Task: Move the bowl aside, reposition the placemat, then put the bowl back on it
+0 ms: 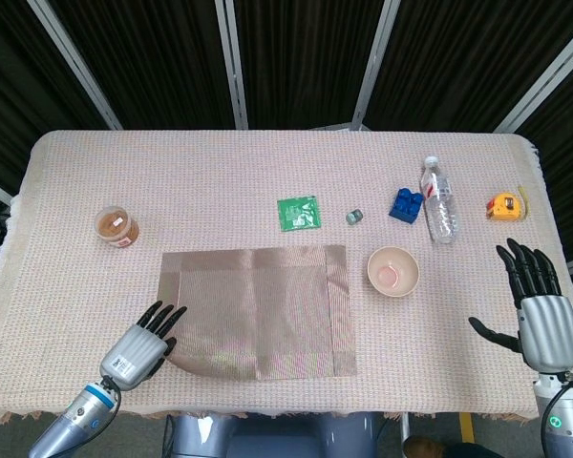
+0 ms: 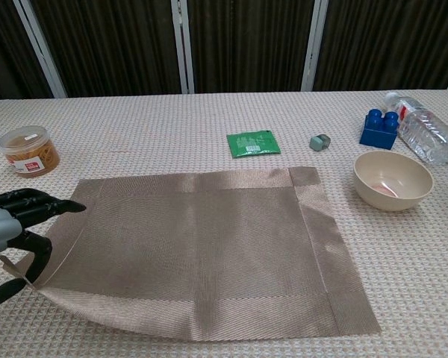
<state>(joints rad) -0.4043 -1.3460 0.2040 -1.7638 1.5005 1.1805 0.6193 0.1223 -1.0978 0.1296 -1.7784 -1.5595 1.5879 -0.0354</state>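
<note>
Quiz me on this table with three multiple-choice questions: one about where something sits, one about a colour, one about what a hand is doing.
1. Where is the bowl?
A. on the placemat
B. on the tablecloth beside the placemat
C. in the right hand

2. What colour is the toy brick?
A. blue
B. red
C. yellow

3. What is the left hand doing?
A. holding the bottle
B. resting on the jar
C. holding up a corner of the placemat

Answers: 1 B, a strip of cloth separates bowl and mat; 2 A, plainly blue in both views; 3 C, the mat's near left corner curls up in its fingers.
</note>
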